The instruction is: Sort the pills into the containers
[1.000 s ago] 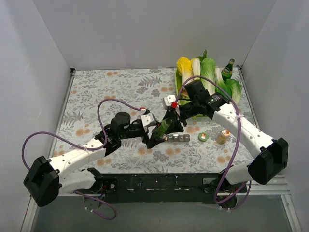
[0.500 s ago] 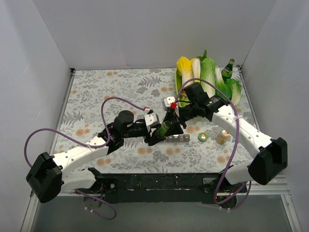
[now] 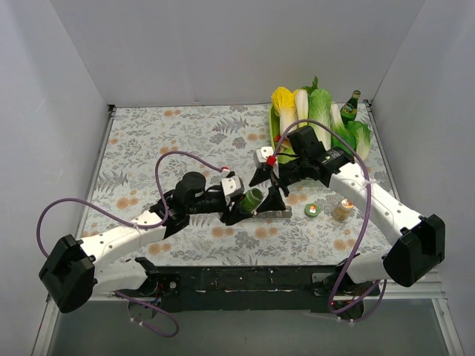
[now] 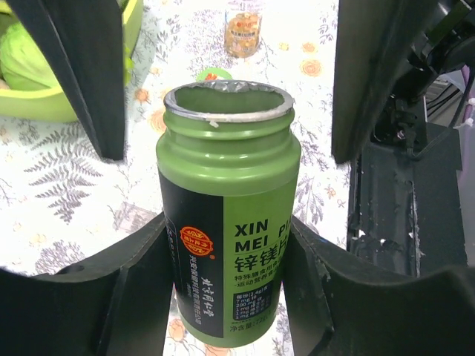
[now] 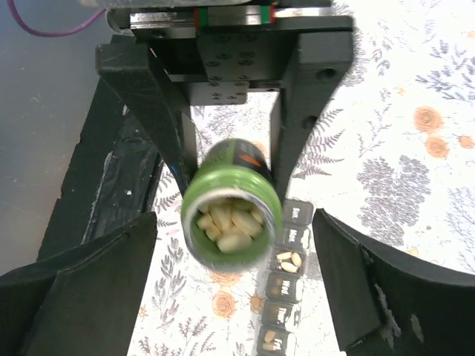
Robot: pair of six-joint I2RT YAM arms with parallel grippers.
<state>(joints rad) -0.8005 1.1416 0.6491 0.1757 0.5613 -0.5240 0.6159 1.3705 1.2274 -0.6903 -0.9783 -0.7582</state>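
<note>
One green bottle [image 3: 252, 199], mouth higher now.

Robot test booth, like a lab rig. Plain white walls [image 3: 223, 52] box in a work surface covered by a leaf-print cloth [image 3: 163, 133]. Prop cabbages [image 3: 320, 111] and a glass bottle [image 3: 351, 105] sit behind the right gripper [image 3: 267, 189], away from its jaws.

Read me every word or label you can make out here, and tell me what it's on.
"XIN" over "MEI": green bottle, black label.
"PI", cut off: beside "XIN".
"锌镁片": under "MEI", likely.
Fine print and round logo below: too small.
Compartment lids of the containers: blurred.
Label of the small glass jar: unreadable.
</note>
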